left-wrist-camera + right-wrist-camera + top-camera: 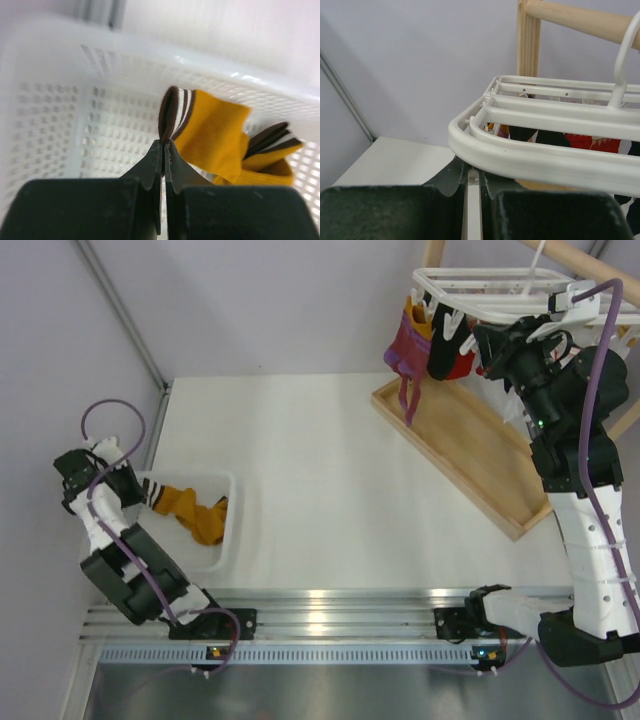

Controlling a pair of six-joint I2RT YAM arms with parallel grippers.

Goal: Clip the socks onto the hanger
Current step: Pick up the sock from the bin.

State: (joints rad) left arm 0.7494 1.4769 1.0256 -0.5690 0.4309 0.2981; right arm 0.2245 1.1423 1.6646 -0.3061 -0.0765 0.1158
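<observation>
Pinching the brown-striped cuff of one of the mustard socks, the left claw is sitting inside the white mesh basket at the counter's left edge, where the socks are lying bunched. The right claw is hanging pressed together just under the hanger's rim, far right.

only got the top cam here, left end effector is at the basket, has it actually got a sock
Observer: Yes, the left wrist view shows the left end effector shut on one of the socks, at its brown-striped cuff.
Operator: one sock or both
Observer: Just one cuff is pinched; a second striped cuff lies free to its right in the basket.
Operator: and the right one at the hanger
Observer: The right end effector pinches a thin white piece just under the hanger rim; whether it is a clip I cannot tell.
</observation>
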